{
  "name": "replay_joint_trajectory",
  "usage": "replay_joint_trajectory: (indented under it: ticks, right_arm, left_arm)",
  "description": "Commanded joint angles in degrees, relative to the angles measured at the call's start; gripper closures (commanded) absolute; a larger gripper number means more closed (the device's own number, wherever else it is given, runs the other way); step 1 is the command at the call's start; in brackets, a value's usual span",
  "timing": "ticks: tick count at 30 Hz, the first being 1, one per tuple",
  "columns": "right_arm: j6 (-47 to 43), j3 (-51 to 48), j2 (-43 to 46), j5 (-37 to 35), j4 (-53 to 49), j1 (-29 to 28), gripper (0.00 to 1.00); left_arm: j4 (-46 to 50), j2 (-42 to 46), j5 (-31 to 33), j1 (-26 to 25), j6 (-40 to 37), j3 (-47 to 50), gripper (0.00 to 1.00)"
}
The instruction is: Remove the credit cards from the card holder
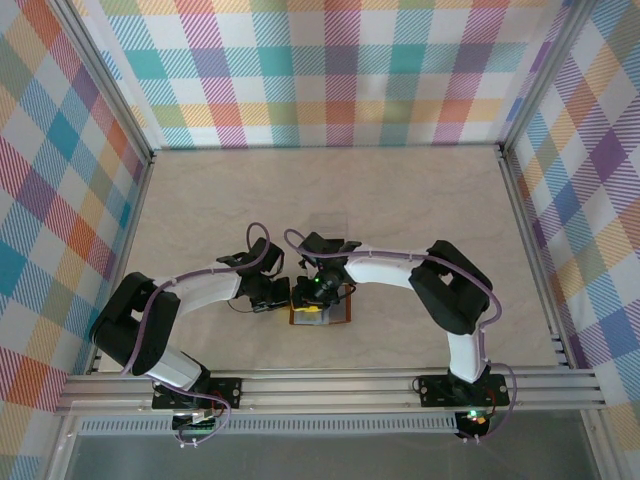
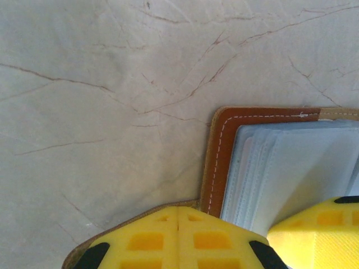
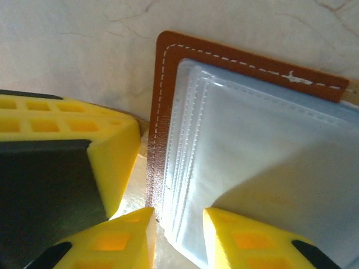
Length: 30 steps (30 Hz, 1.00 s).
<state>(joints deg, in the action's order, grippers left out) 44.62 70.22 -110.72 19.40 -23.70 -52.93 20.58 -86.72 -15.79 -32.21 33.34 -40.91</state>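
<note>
The card holder (image 1: 321, 314) lies open on the table between the two arms, with a brown stitched leather cover (image 3: 162, 84) and a stack of pale blue-grey sleeves (image 3: 252, 145). The credit cards are hidden; I cannot make one out inside the sleeves. My left gripper (image 2: 178, 224) is shut, its yellow fingers lying over the holder's left flap (image 2: 78, 253), beside the brown spine (image 2: 216, 162). My right gripper (image 3: 178, 230) is open a little, its fingers astride the left edge of the sleeves, with a slim gap on the left side. Its finger (image 2: 320, 230) rests on the sleeves in the left wrist view.
The marbled beige table (image 1: 330, 200) stretches free behind the holder. Plaid walls on metal posts (image 1: 150, 155) close in three sides. A metal rail (image 1: 330, 385) carries the arm bases at the near edge. The left gripper's finger (image 3: 67, 162) sits close to the right one.
</note>
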Motion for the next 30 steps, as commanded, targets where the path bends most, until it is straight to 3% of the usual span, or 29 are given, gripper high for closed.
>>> replay_joint_trajectory:
  ticks: [1, 21, 30]
  right_arm:
    - [0.65, 0.04, -0.12, -4.46, -5.22, -0.41, 0.67]
    - [-3.14, 4.09, 4.01, -20.83, -23.49, -2.04, 0.42]
    - [-3.14, 3.28, 5.71, -24.70, -26.29, -1.92, 0.38]
  left_arm:
    - [1.66, -2.14, -0.38, -0.40, -0.54, 2.25, 0.94]
    - [3.76, -1.36, 0.90, -0.40, -0.46, 1.40, 0.94]
    - [6.21, 0.28, 1.90, -0.40, -0.97, -0.03, 0.94]
